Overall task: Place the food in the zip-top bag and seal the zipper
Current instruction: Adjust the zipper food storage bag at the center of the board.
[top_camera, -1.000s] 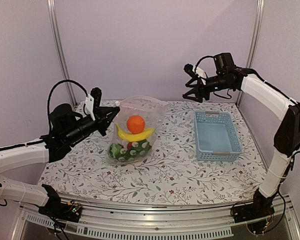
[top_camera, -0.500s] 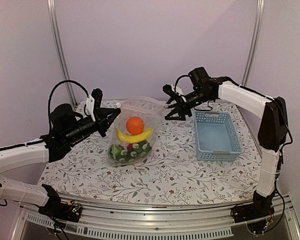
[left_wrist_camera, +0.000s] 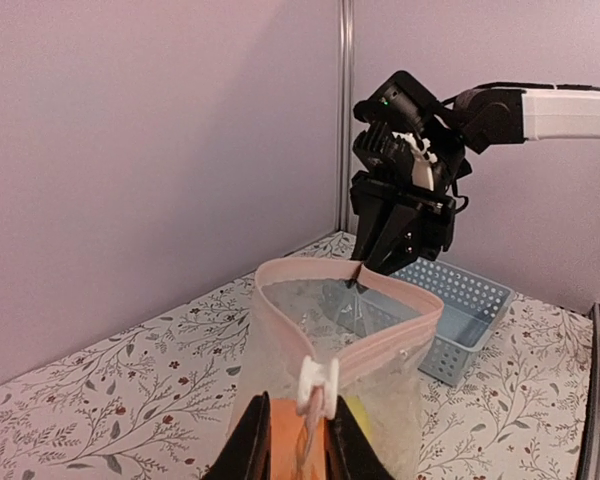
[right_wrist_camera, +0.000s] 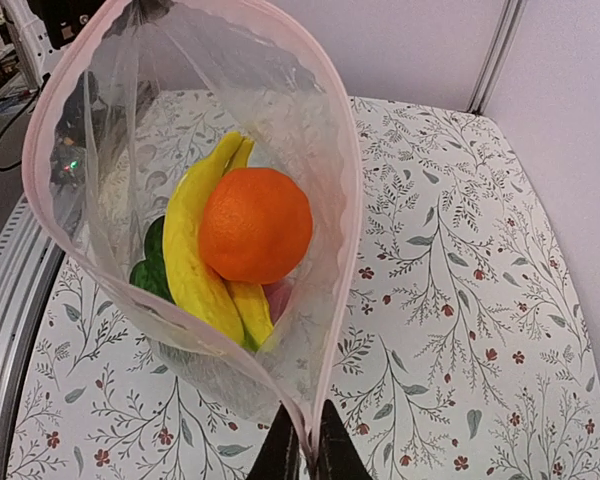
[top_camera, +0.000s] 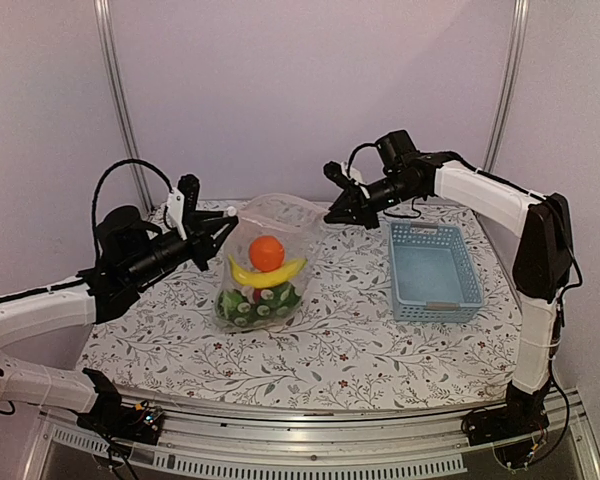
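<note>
On the flowered desk (top_camera: 360, 350), left of centre, the bag (top_camera: 280, 225) stands upright between the 2 arms, its mouth facing up and gaping in a long loop. Its base appears to rest on the desk. All the food is inside:
- an orange (right_wrist_camera: 255, 225) on top
- yellow bananas (right_wrist_camera: 195, 270) curving under and beside the orange
- dark green pieces (top_camera: 252, 304) with pale spots at the bottom
- a bit of red (top_camera: 259, 292) showing among the green pieces

The right tool (right_wrist_camera: 303, 452) reaches in from the far right. It is pressed together on the zipper (left_wrist_camera: 390, 335), pinching the pink strip at the right-hand end of the mouth. Its wrist view shows the strip running down between the 2 close-set fingers.

The left tool (left_wrist_camera: 298, 415) is at the opposite, left-hand end of the mouth. Its 2 fingers (left_wrist_camera: 252, 445) stand a little spread on either side of the strip, right next to the white slider (left_wrist_camera: 317, 383). A gap shows on both sides, and I cannot tell whether either finger touches the plastic. With the slider at this left end, the zipper is unsealed along the whole mouth.

Right of the bag and well apart from it, a light-blue basket (top_camera: 435, 275) lies on the desk, its long side running away from the arms.
</note>
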You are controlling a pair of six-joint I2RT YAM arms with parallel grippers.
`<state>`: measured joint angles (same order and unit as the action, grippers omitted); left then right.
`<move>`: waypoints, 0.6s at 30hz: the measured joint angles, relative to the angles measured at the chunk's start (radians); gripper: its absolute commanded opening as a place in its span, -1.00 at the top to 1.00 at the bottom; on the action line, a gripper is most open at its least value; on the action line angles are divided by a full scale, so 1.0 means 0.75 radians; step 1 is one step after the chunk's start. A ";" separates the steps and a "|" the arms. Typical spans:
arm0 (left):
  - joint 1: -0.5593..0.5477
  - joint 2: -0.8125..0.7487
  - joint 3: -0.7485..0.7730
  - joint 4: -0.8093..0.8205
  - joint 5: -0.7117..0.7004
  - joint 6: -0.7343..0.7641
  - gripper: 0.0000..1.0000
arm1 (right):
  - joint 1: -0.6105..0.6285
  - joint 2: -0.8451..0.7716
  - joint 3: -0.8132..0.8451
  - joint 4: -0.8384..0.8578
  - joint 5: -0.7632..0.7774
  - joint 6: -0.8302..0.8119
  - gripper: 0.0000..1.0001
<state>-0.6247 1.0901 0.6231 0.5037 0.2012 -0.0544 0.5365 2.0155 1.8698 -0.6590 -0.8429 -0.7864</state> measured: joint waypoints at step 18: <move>0.040 0.028 -0.014 0.051 0.145 -0.028 1.00 | -0.046 -0.209 -0.197 -0.069 0.036 -0.026 1.00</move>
<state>-0.5949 1.1110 0.6125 0.5423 0.3099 -0.0753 0.5022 1.8591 1.7222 -0.7105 -0.8158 -0.8059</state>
